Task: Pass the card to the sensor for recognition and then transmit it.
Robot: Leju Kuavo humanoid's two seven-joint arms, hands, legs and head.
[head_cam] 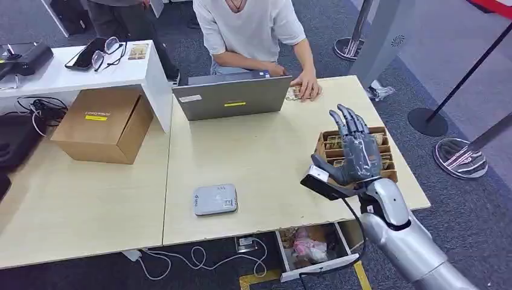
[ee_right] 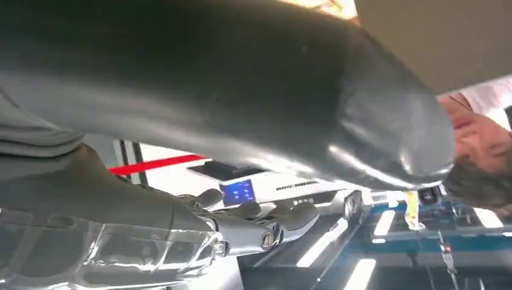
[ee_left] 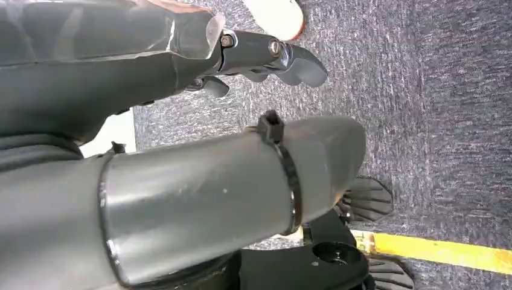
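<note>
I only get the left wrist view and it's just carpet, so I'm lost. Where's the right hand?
Observer: The right hand is up over the card box at the right side of the table, fingers spread, holding nothing.
Operator: Where's the sensor?
Observer: The grey sensor lies near the table's front edge, left of the box and apart from it.
Operator: Is anybody there?
Observer: A person sits across the table behind a laptop.
</note>
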